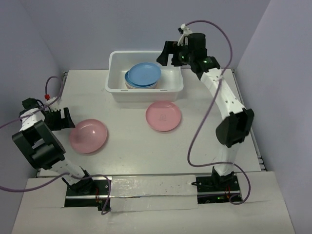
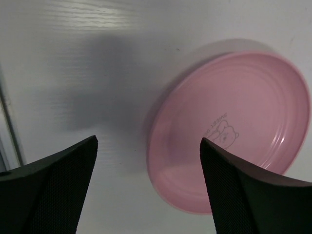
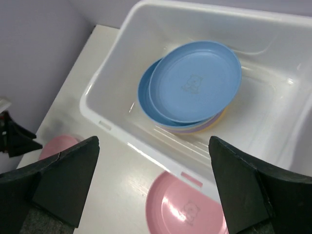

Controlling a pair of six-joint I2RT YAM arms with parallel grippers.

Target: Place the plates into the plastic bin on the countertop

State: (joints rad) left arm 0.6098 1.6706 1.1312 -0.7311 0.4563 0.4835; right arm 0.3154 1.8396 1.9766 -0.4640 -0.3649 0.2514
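- The fingers (image 2: 48,195) of my left gripper (image 2: 148,144) were spread wide and held nothing. They hung low over the countertop (image 1: 126,156) at the left of the overhead view.
- Just past them lay the left pink plate (image 2: 234,131), filling the right half of my left wrist view. Its near edge fell between my two fingertips, but neither finger touched it.
- My right gripper (image 3: 153,144) was also as wide as it goes and empty. It hovered above the bin (image 3: 112,124) in the upper middle of the overhead view, by its far right corner.
- Below it, a stack of plates (image 3: 195,80) sat inside the bin toward its left half. A blue plate lay on top, a little askew over a second blue one, with lilac and yellow rims showing under them. I could not count the ones lower down.
- Outward from the bin, the middle pink plate (image 1: 163,116) lay flat on the countertop just in front of the bin's front wall.
- I judged the job mostly done: the stack was in, and the two pink plates were all I could see left outside.
- The left plate looked like my next pick, with my open left fingers poised at its rim.
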